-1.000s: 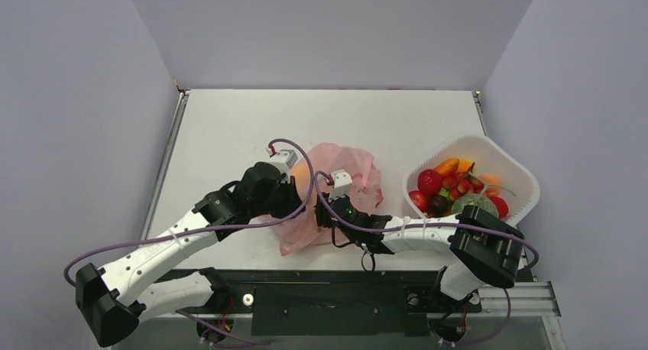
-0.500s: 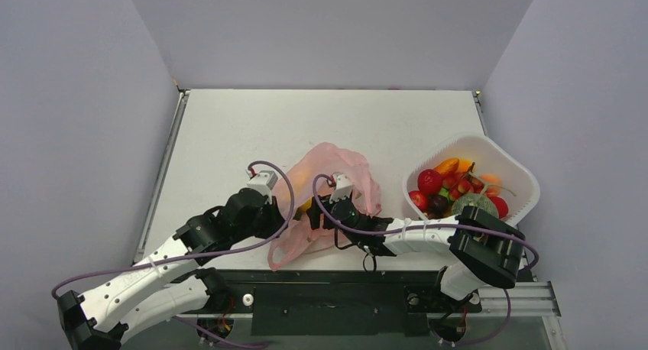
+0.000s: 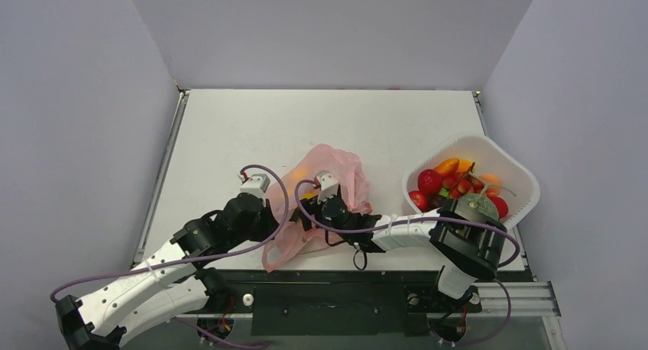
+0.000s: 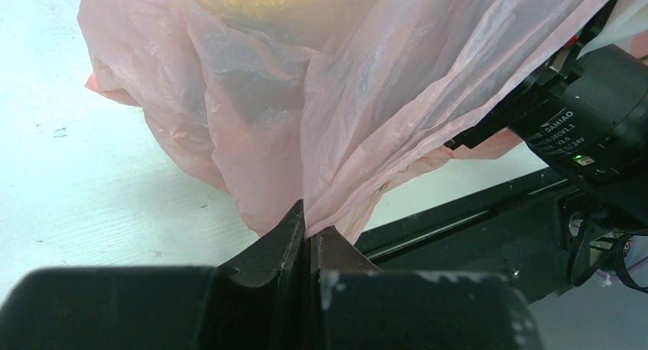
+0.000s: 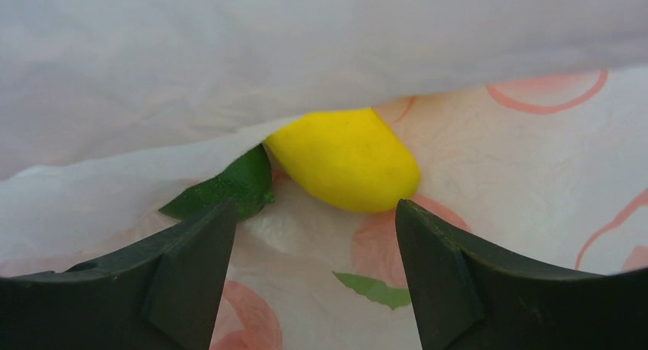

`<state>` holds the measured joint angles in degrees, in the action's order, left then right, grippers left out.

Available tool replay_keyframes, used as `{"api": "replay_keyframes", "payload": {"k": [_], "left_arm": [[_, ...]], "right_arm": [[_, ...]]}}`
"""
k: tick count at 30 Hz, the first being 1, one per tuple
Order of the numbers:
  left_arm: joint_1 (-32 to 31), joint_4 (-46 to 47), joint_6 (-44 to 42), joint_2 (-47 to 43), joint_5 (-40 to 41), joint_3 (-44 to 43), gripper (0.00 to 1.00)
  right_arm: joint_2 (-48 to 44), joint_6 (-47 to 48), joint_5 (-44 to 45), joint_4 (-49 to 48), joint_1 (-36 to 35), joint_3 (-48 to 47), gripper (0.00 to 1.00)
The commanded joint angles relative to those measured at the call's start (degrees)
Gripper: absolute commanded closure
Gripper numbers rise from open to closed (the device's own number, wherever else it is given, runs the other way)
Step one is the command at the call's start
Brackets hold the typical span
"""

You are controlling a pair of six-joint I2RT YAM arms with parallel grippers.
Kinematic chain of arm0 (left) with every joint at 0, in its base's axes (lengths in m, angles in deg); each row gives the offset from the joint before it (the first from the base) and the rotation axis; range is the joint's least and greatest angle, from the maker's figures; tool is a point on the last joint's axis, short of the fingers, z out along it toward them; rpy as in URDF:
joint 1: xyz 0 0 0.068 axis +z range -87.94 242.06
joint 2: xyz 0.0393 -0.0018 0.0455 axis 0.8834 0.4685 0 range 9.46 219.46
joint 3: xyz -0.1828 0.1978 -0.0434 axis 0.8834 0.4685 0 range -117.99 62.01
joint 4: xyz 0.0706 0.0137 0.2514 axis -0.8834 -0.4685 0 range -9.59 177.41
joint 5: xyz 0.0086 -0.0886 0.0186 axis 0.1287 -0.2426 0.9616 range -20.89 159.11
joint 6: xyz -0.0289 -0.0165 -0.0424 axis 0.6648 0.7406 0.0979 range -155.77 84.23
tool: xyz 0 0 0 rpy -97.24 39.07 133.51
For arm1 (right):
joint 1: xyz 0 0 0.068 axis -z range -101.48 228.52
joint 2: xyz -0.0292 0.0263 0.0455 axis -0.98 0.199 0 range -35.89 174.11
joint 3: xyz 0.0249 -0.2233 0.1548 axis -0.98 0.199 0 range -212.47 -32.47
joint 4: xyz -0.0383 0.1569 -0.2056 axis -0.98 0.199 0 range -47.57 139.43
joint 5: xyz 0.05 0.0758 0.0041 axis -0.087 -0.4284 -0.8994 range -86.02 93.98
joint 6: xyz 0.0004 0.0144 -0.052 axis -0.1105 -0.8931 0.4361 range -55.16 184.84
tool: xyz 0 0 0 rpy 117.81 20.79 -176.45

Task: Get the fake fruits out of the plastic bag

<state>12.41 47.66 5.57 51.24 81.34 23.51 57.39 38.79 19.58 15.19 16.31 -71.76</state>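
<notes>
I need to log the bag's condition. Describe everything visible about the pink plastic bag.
The plastic bag is thin, translucent pink film, crumpled and creased, lying on the white table near its front edge, between the two arms. The left gripper has its jaws shut on a gathered fold of it. The right gripper reaches inside, jaws open, facing a yellow fruit with a green leaf. Something orange glows through the film. The inside shows printed red rings and green leaves.

A white rounded-square basket (image 3: 522, 180) sits by the right edge of the pale worktop (image 3: 252, 128), toward its near corner; a black rail (image 3: 328, 287) lines the near edge.
</notes>
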Motion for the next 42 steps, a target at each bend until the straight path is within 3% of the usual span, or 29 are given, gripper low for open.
{"api": "replay_keyframes", "payload": {"k": [1, 9, 22, 25, 30, 34, 38, 42], "left_arm": [[0.34, 0.31, -0.92, 0.51, 0.97, -2.74, 1.00], [0.27, 1.73, -0.96, 1.04, 0.12, -2.10, 1.00], [0.28, 2.00, -0.80, 0.70, 0.37, -1.51, 1.00], [0.33, 2.08, -0.93, 1.04, 0.50, -1.86, 1.00], [0.29, 2.31, -1.16, 1.54, 0.64, -2.01, 1.00], [0.33, 2.28, -1.25, 1.61, 0.95, -2.20, 1.00], [0.34, 2.76, -1.25, 1.51, 1.56, -2.54, 1.00], [0.34, 3.74, -1.61, 1.97, 1.95, -2.92, 1.00]], "right_arm": [[1.64, 8.39, -2.21, -4.94, 0.49, -3.94, 0.28], [9.57, 17.95, -2.58, -2.80, 0.73, -10.54, 0.28], [14.15, 18.06, -3.21, 0.06, 2.24, -13.61, 0.41], [12.50, 17.78, -3.58, 0.46, 2.21, -13.33, 0.48], [7.34, 16.24, -3.24, 4.13, 1.80, -13.04, 0.75], [3.01, 14.24, -1.32, 7.39, 1.18, -11.25, 0.90], [-1.25, 11.46, -0.23, 10.42, 0.50, -6.95, 0.99], [-4.69, 8.97, 0.74, 13.97, -1.88, -3.64, 1.00]]}}
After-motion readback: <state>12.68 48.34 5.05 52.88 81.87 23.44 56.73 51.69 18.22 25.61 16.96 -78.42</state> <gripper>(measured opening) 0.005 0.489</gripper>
